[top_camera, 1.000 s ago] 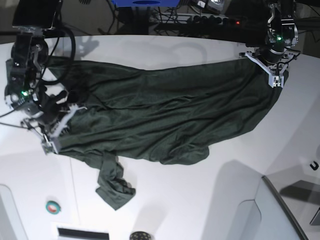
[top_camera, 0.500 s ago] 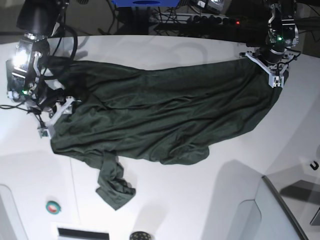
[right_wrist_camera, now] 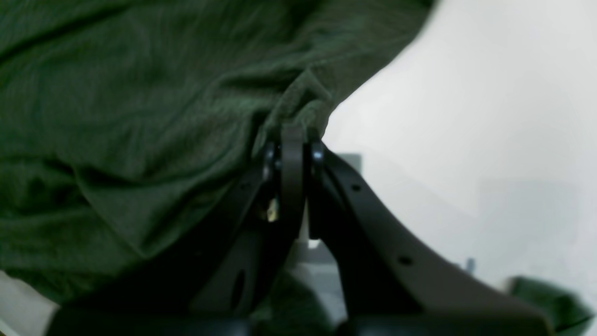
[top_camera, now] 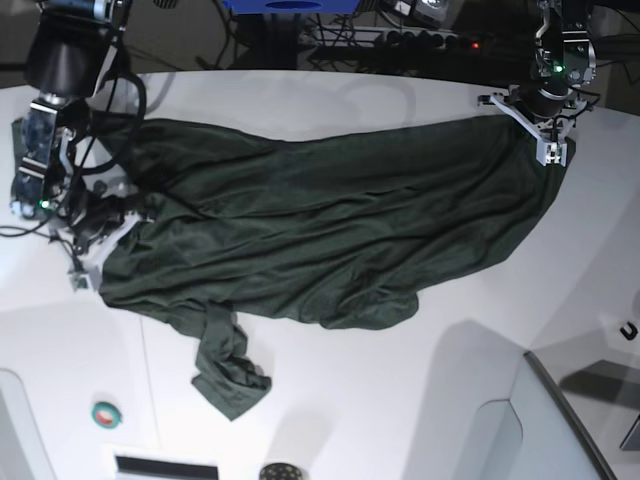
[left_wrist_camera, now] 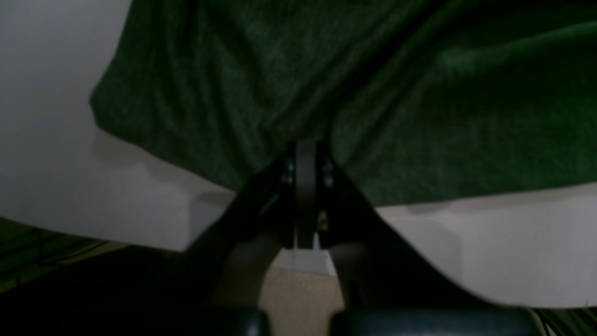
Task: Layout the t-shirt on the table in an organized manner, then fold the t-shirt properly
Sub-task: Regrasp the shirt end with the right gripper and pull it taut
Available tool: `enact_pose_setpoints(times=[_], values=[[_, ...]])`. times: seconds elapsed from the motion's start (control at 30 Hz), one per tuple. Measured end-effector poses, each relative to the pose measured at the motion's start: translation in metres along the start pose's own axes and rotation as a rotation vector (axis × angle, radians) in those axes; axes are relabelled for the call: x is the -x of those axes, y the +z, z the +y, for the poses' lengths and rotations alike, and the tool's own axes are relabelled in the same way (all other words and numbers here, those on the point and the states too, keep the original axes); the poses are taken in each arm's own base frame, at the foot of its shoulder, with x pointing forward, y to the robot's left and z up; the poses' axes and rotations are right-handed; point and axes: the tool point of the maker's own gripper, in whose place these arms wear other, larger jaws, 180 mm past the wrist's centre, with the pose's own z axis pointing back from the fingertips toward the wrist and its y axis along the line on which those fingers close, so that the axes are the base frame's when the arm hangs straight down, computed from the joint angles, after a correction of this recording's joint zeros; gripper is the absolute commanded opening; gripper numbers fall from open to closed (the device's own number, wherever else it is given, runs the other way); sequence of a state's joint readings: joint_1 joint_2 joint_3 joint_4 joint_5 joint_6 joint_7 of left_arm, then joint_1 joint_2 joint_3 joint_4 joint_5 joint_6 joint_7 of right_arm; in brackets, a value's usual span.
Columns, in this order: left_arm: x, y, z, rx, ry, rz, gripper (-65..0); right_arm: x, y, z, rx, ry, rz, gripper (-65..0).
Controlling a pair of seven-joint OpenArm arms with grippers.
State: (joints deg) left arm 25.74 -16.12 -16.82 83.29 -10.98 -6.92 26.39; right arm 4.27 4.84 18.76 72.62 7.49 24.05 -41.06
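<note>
The dark green t-shirt (top_camera: 330, 240) lies wrinkled across the white table (top_camera: 400, 400), stretched from left to far right. One bunched sleeve (top_camera: 230, 370) trails toward the front. My left gripper (top_camera: 552, 152) is at the far right and is shut on the shirt's edge. In the left wrist view that left gripper (left_wrist_camera: 305, 147) pinches the t-shirt (left_wrist_camera: 373, 84) over the table (left_wrist_camera: 70, 163). My right gripper (top_camera: 82, 272) is at the shirt's left edge. Close up, the right gripper (right_wrist_camera: 291, 133) is shut on a puckered fold of the t-shirt (right_wrist_camera: 140, 93).
A small teal-and-red round thing (top_camera: 106, 413) sits near the front left. A dark round object (top_camera: 280, 471) is at the front edge. A grey raised panel (top_camera: 560, 420) fills the front right corner. Cables and a power strip (top_camera: 420, 38) run behind the table.
My right gripper shifted back and left along the shirt's left edge and now pinches it there. My left gripper stayed almost in place, still holding the right edge.
</note>
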Motion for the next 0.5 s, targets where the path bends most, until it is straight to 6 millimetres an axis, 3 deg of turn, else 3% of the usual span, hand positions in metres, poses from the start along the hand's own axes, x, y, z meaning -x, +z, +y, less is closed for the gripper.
enact_pose_setpoints(times=[0.17, 0.33, 0.4, 0.5], values=[[-0.001, 0.0, 0.001, -0.001, -0.001, -0.002, -65.0, -0.061, 0.006, -0.021, 0.034, 0.027, -0.097, -64.1], [-0.005, -0.001, -0.002, 0.002, 0.003, -0.012, -65.0, -0.089, -0.014, -0.034, 0.014, -0.022, -0.111, -61.4], [-0.006, -0.001, -0.002, 0.001, 0.002, -0.013, -65.0, -0.098, -0.024, -0.036, 0.001, -0.048, -0.148, -53.0], [-0.003, 0.0, -0.002, 0.002, 0.003, -0.007, -65.0, -0.124, -0.029, -0.033, -0.008, -0.035, -0.254, -34.2]])
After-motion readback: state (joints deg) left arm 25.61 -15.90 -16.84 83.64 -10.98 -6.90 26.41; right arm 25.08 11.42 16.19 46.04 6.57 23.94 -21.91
